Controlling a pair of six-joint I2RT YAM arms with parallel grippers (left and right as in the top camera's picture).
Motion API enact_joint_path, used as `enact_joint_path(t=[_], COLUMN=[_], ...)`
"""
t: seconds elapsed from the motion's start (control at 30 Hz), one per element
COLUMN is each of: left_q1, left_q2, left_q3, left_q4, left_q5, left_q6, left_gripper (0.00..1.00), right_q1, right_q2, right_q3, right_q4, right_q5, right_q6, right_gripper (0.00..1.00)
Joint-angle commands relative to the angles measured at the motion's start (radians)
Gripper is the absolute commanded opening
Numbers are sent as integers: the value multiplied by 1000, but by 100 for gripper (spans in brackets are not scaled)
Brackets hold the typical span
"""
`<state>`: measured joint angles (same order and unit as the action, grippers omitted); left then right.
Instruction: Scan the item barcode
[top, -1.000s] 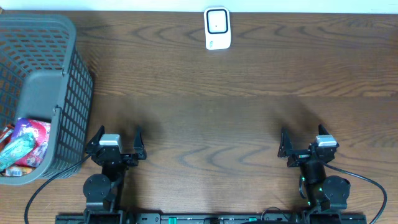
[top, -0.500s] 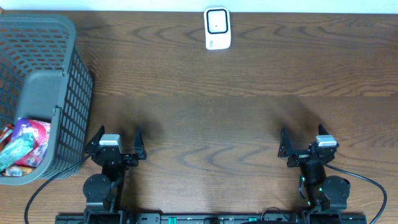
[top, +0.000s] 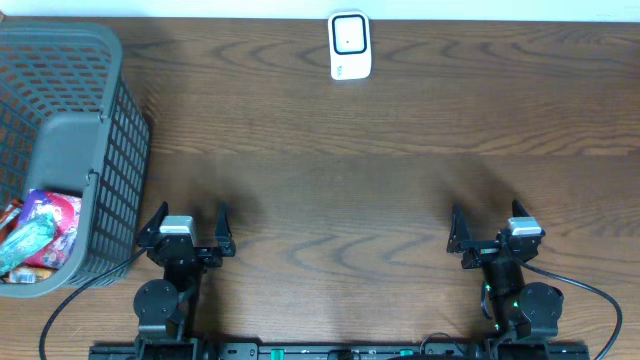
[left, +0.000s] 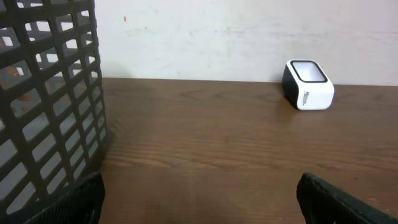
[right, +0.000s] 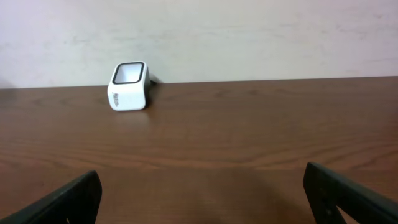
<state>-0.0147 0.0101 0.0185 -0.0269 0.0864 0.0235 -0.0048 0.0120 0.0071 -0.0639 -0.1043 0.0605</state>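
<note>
The items to be scanned lie in the dark plastic basket (top: 110, 130) at the left end of the table (top: 350, 180): a heap of colourful packets (top: 40, 225) at its near end, partly cut off by the edge of the overhead view, so their number and print cannot be made out and no barcode is visible. The white scanner (top: 349, 45) stands at the far edge of the table, about midway across, well apart from the basket, its dark window facing up. The left gripper (top: 189, 216) rests at the near edge just beside the basket's wall, its jaws spread wide with nothing between them; the right gripper (top: 485, 222) sits at the near edge on the other side, equally wide open and empty. Nothing has been picked yet, so the first step is likely a reach by the left arm down over the basket rim. The packets look like thin glossy film pouches, probably light, soft and crinkly, and likely slippery. A pinch across a flat sealed edge or a corner should hold better than a squeeze on the puffy middle, which could slide out or crush what is inside. A floppy pouch may droop, so the barcode face may need turning toward the scanner window
</note>
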Motion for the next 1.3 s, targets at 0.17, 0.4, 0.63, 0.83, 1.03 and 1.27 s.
enact_joint_path(t=[0.17,0.4,0.63,0.83,1.03,1.27], left_q1=[5,5,5,5,5,5], left_q2=[-6,-6,-6,-6,-6,-6], left_q3=[-14,-14,-14,-14,-14,-14], left_q4=[-39,-39,-39,-39,-39,-19], left_q5=[10,10,10,10,10,40], left_q6=[9,9,9,9,9,8], left_gripper=[98,98,98,98,98,98], right_q1=[8,8,8,8,8,8], right_q2=[-5,-5,-5,-5,-5,-5], right_q3=[-1,-1,-1,-1,-1,-1], right_q4=[-4,-4,-4,-4,-4,-4], right_q5=[-6,-6,-6,-6,-6,-7], right_q6=[6,6,6,6,6,6], right_gripper=[99,99,99,99,99,99])
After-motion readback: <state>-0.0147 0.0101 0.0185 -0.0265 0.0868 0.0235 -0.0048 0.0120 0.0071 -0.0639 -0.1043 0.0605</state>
